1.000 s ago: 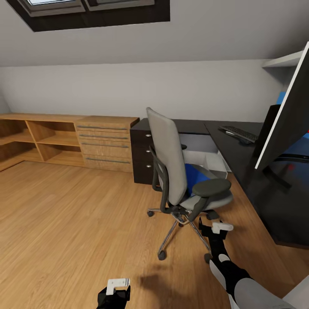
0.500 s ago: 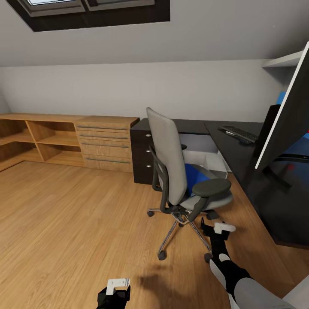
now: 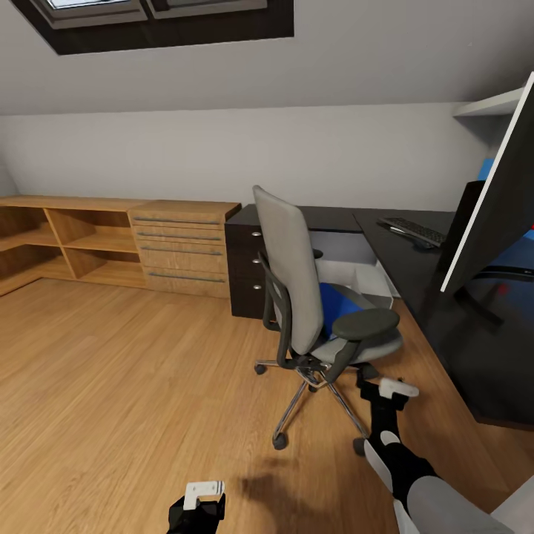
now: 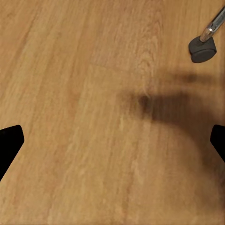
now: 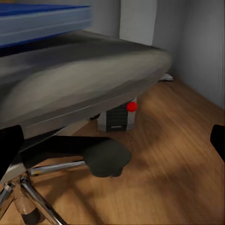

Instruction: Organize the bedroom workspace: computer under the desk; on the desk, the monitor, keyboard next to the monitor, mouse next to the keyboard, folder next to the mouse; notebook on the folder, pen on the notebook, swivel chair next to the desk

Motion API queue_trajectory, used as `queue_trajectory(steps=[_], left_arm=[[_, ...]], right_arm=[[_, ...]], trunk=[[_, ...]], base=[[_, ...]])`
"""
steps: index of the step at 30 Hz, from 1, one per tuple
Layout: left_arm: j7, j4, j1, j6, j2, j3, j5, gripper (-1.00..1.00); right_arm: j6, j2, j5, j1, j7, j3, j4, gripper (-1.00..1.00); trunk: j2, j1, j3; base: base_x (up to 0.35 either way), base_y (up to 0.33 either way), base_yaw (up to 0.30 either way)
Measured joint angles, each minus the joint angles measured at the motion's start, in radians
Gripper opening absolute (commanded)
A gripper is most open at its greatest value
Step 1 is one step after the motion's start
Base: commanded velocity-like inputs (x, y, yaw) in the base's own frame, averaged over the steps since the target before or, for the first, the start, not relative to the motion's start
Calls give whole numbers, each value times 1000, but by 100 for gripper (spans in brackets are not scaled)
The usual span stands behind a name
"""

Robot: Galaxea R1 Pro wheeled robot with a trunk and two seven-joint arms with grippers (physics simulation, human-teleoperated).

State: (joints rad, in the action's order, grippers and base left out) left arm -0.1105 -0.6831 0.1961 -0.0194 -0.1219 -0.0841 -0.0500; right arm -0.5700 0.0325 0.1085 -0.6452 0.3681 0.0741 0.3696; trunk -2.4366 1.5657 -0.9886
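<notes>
Left gripper (image 3: 202, 495) low over bare wooden floor (image 3: 126, 371), fingers spread wide apart in the wrist view and holding nothing; right gripper (image 3: 387, 389) beside the swivel chair (image 3: 311, 297), jaws likewise parted and empty. Room: sloped ceiling, one light wooden chest (image 3: 182, 248) left, one dark drawer unit with three knobs, then the black desk (image 3: 415, 282). One blue folder (image 3: 335, 304) on the chair seat, one keyboard (image 3: 415, 231) and one monitor (image 3: 500, 200) on the desk, one computer (image 5: 117, 117) glimpsed beneath the seat.
</notes>
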Motion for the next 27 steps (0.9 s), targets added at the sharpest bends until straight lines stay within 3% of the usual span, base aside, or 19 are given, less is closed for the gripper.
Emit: queue_trajectory(steps=[8,27], left_arm=[[0,0,0,0,0,0,0,100],[3,0,0,0,0,-1,0,100]], right_arm=[[17,7,-1,0,43,1,50,100],[56,36,-1,0,41,3,87,100]], trunk=[[0,0,0],[0,0,0]], base=[[0,0,0],[38,0,0]])
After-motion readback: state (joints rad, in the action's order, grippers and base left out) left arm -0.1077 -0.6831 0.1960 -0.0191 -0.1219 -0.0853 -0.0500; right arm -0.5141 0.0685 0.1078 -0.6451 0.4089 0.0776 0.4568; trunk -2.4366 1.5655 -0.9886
